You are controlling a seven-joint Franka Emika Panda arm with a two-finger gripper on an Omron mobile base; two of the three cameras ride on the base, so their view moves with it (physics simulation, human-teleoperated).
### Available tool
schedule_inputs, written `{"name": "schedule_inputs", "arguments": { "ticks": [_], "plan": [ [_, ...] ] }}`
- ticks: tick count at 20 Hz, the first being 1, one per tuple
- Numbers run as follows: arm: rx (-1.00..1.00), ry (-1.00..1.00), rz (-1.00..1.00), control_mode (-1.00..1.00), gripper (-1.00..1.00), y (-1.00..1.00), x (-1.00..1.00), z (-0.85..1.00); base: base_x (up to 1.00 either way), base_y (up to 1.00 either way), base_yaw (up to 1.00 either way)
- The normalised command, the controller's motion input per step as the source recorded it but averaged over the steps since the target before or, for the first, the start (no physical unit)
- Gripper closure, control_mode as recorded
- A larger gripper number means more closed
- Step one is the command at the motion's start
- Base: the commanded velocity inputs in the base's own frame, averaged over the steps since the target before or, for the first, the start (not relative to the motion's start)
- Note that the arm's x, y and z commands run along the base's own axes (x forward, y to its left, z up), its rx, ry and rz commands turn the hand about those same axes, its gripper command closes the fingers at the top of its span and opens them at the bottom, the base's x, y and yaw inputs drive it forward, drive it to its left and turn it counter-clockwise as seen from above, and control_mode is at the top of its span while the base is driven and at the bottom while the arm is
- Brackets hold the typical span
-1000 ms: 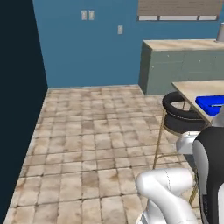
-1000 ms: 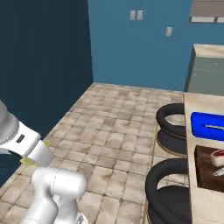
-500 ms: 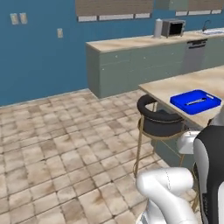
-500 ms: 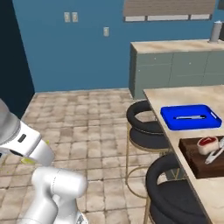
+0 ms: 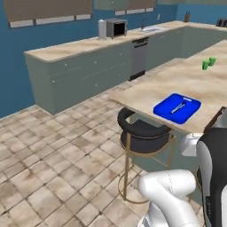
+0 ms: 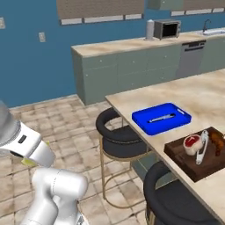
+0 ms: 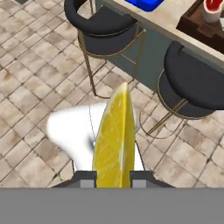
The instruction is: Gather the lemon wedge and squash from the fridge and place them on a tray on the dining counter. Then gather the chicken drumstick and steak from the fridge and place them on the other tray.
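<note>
Carrying the lemon wedge low over the tiled floor, the gripper has its two fingers pinched tight on the fruit's lower end — the wedge stands on edge between them, its cut yellow face to the hand camera. It is held that way, one judges, so it cannot slip while the base drives toward the dining counter. On that counter lies the blue tray, with a thin pale utensil inside it, near the counter's edge above a black stool; beside it, further along the same edge, sits the dark wooden tray, already bearing a steak and a pale pair of tongs. The wedge is well short of the counter — below its edge, out over the floor in front of the stools. The blue tray looks the likelier home for the lemon, being the barer one, though that is only a judgement.
</note>
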Motion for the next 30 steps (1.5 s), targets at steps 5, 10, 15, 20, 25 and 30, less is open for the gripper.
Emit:
{"name": "schedule_inputs", "arguments": {
  "ticks": [5,10,15,20,25,30],
  "plan": [
    [0.0,0.0,0.0,1.0,1.0,0.0,0.0,0.0,0.69,0.56,-0.57],
    [0.0,0.0,0.0,1.0,1.0,0.0,0.0,0.0,0.69,0.54,-0.57],
    [0.0,0.0,0.0,1.0,1.0,0.0,0.0,0.0,0.66,0.36,-0.54],
    [0.0,0.0,0.0,1.0,1.0,0.0,0.0,0.0,0.65,0.11,-0.47],
    [0.0,0.0,0.0,1.0,1.0,0.0,0.0,0.0,0.67,0.1,-0.44],
    [0.0,0.0,0.0,1.0,1.0,0.0,0.0,0.0,0.78,0.11,-0.36]
  ]
}}
